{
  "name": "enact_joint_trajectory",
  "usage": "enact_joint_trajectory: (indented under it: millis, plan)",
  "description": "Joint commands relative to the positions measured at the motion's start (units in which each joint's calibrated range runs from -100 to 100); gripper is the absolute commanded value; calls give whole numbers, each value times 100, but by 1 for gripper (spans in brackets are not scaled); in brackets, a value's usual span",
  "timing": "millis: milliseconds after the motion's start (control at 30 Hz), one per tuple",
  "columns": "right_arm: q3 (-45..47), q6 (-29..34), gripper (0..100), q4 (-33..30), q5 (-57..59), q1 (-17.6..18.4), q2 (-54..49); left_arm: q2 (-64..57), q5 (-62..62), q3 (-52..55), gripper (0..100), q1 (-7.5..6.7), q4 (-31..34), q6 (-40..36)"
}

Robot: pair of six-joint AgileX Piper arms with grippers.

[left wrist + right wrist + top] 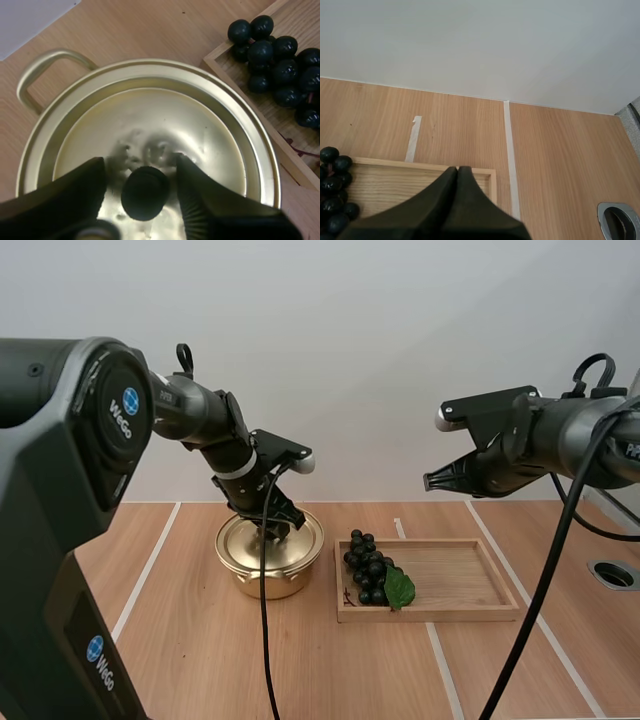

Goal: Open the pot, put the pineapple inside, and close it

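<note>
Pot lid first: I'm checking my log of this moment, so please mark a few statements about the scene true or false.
1. The lid sits on the pot. True.
2. The left tool is shut on the knob. False: its fingers stand open on either side of it.
3. The grapes lie in the pot. False: they lie in the wooden tray.
4. The right tool is shut, holding nothing. True.

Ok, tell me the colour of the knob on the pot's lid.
The knob is black, on a gold lid; the left wrist view shows it best.
</note>
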Motion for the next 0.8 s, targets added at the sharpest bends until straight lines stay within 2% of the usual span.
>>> enact_joint_trajectory:
  millis: [0,333,567,700,767]
  plan:
    - [32,-51,0,-2,-87,-26,88,-167,-206,-42,87,-23,-10,22]
    - [73,-51,0,48,-543,-26,201,-1925,-118,-1030,87,-23,3,-58]
    - [73,-51,0,48,-1182,-26,189,-3439,-243,-2025,87,-23,354,-119]
    - [73,-51,0,48,-1490,-26,-30,-4067,-261,-2695,86,115,380,-119]
    - [73,-51,0,48,-1593,-26,-267,-4288,-261,-2946,75,231,400,-119]
